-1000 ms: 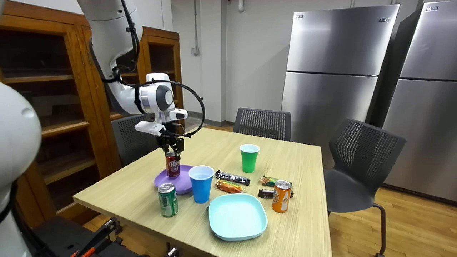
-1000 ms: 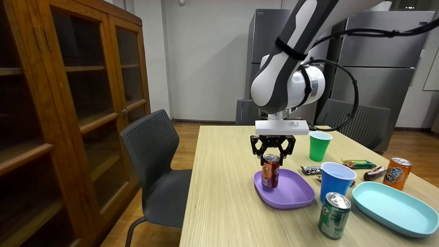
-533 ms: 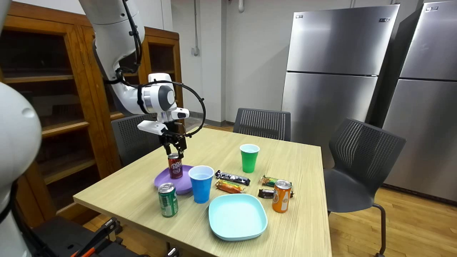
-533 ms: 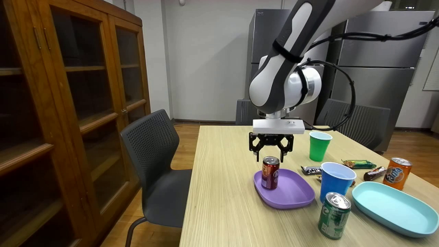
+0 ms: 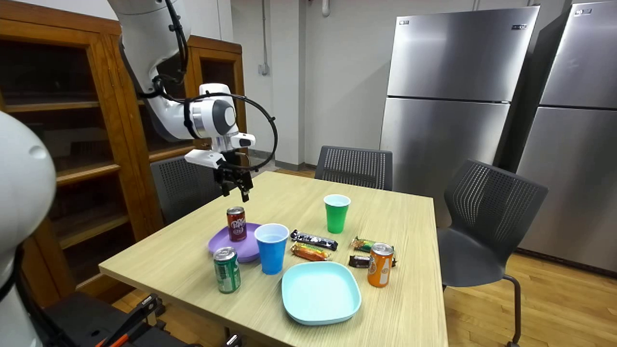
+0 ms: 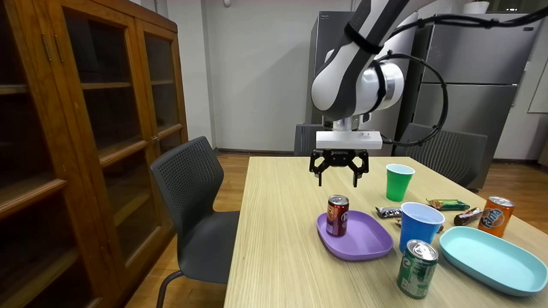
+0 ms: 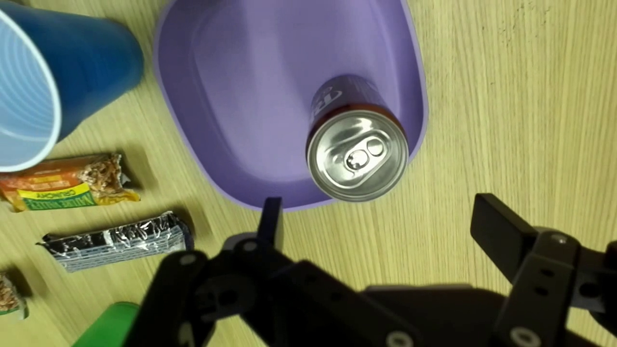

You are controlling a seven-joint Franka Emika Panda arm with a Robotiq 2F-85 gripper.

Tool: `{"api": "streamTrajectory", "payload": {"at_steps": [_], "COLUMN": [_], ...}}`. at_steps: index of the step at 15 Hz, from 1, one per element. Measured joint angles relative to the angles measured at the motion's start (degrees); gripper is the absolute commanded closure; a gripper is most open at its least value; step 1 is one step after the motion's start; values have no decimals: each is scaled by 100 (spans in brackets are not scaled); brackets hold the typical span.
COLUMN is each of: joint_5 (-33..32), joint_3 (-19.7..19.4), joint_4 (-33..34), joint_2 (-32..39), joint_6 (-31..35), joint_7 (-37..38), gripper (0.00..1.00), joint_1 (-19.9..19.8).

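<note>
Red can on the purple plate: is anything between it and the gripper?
Nothing visible stands between them: in both exterior views the open gripper hangs higher than the red can, with a visible gap. The blue cup stands beside the purple plate, outside that gap.

A dark red, silver-topped soda can (image 6: 337, 217), printed in white, is stood upright inside a purple plate (image 6: 368, 239), near its edge; the plate is laid flat on the worktop (image 6: 278, 239).
</note>
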Motion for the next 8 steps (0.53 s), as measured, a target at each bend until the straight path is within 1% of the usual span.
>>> {"api": "streamTrajectory", "payload": {"at_steps": [4,8], "joint_5": [0,0], "joint_3": [73,198], "joint_4": [-328,-823], "joint_2": [-581,-1120], "joint_6": [-309,-392], "joint_7": [-81,-294], "gripper": [0,0], "joint_1": [-63,-225]}}
